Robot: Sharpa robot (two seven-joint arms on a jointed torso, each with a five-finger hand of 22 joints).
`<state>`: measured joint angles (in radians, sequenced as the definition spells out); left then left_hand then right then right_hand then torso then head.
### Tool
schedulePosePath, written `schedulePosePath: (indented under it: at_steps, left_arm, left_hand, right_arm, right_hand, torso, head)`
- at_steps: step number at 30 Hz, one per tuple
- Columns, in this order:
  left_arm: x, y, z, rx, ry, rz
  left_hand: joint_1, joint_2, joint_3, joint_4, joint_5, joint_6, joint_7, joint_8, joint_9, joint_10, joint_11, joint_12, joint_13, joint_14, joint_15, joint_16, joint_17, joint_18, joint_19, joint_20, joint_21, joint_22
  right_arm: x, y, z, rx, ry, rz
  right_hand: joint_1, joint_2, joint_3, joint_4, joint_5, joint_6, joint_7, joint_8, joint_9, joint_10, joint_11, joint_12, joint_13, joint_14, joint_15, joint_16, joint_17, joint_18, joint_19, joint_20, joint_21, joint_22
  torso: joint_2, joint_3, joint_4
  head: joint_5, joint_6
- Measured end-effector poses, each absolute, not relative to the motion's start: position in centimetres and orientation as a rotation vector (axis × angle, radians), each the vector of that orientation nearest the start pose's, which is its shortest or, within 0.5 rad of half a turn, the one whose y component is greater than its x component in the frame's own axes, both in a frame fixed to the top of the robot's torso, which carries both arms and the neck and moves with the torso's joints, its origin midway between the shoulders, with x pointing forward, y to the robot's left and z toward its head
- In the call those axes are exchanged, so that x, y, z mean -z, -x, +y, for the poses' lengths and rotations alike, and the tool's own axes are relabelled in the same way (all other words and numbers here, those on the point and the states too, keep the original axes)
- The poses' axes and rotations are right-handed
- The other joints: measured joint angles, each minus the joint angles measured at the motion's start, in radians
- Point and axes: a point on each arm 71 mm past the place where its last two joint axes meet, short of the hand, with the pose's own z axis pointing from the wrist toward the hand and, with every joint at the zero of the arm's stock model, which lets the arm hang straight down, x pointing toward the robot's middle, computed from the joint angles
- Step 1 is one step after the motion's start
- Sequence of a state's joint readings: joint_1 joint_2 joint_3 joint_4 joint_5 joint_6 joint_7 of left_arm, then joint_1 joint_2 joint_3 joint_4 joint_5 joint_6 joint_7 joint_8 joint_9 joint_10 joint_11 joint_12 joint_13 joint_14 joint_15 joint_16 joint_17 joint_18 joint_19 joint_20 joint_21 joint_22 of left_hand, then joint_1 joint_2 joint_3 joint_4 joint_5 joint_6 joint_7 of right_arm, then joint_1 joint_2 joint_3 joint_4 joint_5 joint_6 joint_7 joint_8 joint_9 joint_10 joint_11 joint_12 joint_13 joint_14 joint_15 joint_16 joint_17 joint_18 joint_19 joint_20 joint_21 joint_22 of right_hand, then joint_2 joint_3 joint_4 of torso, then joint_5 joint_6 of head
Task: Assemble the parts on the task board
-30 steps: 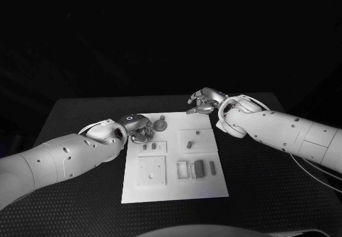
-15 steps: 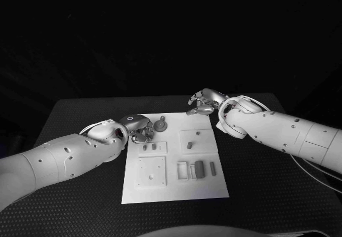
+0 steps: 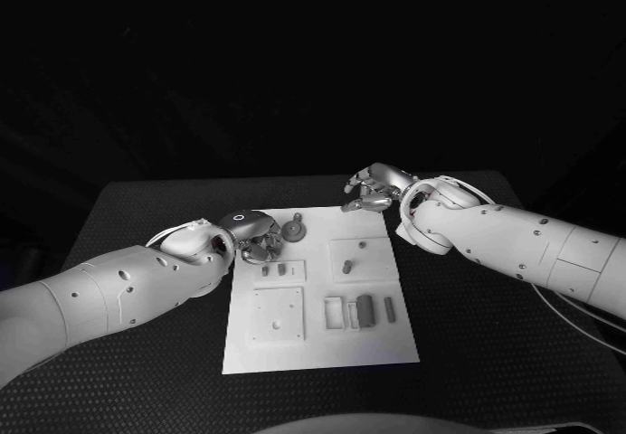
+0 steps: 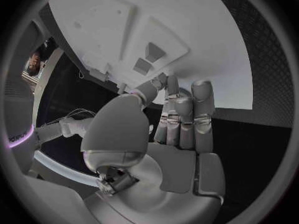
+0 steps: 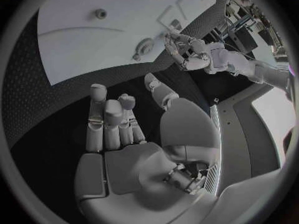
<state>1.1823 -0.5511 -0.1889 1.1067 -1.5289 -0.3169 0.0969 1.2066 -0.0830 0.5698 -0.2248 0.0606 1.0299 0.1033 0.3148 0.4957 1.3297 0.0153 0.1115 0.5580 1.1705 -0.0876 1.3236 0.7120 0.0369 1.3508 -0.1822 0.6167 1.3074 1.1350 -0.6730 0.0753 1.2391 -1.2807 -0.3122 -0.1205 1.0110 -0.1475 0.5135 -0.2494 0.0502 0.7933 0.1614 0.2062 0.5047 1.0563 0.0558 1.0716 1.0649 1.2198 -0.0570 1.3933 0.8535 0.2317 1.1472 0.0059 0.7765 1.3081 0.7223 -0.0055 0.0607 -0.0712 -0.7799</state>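
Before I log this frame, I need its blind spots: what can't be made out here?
- Head view: the left hand hides the white task board's far-left corner; whether it holds a part is unclear.
- Head view: the small grey parts are too small to identify.
- Right wrist view: the right hand hangs over black table, seemingly empty.

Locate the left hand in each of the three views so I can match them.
Head view: the left hand hovers at the white board's far left edge, beside a round grey part.
Left wrist view: its own palm and fingers rise through the middle, tips over the board's edge.
Right wrist view: it appears small beyond the board.
Shared landmark: the white board.
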Motion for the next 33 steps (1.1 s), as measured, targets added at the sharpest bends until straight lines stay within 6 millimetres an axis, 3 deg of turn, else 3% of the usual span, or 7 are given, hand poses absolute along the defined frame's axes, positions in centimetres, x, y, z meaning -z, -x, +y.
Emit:
schedulePosePath:
  at_steps: [14, 33]
  left_arm:
    - [26.24, -52.28, 16.19, 0.612, -0.418, 1.727]
    - [26.15, -52.18, 16.28, 0.626, -0.399, 1.712]
  left_hand:
    - [-0.008, -0.048, -0.018, -0.04, 0.0, -0.031, 0.027, -0.025, -0.008, 0.001, -0.002, -0.004, 0.012, 0.0, 0.0, -0.004, 0.002, -0.002, -0.006, -0.005, 0.008, 0.001]
    - [-0.016, -0.055, -0.021, -0.042, 0.0, -0.091, 0.031, -0.056, -0.024, 0.001, 0.006, -0.01, 0.022, 0.0, 0.0, -0.011, 0.008, -0.001, -0.007, -0.004, 0.008, 0.0]
  right_arm:
    - [20.05, -53.9, -20.5, -0.64, -0.169, 1.691]
    - [20.3, -53.89, -20.61, -0.637, -0.176, 1.695]
  right_hand:
    - [0.0, 0.0, 0.0, 0.0, 0.0, -0.004, 0.003, 0.0, -0.002, -0.004, -0.004, 0.0, -0.001, 0.0, 0.0, 0.0, 0.0, 0.0, -0.003, -0.002, 0.0, 0.0]
    - [0.0, 0.0, 0.0, 0.0, 0.0, -0.008, 0.001, 0.0, -0.002, -0.004, -0.004, 0.0, -0.002, -0.002, 0.002, 0.0, -0.001, 0.0, -0.004, -0.004, 0.0, 0.0]
  torso:
    - [0.0, -0.0011, 0.0002]
    - [0.0, -0.0013, 0.0007]
  head:
    - [-0.001, 0.0]
    - [-0.001, 0.001]
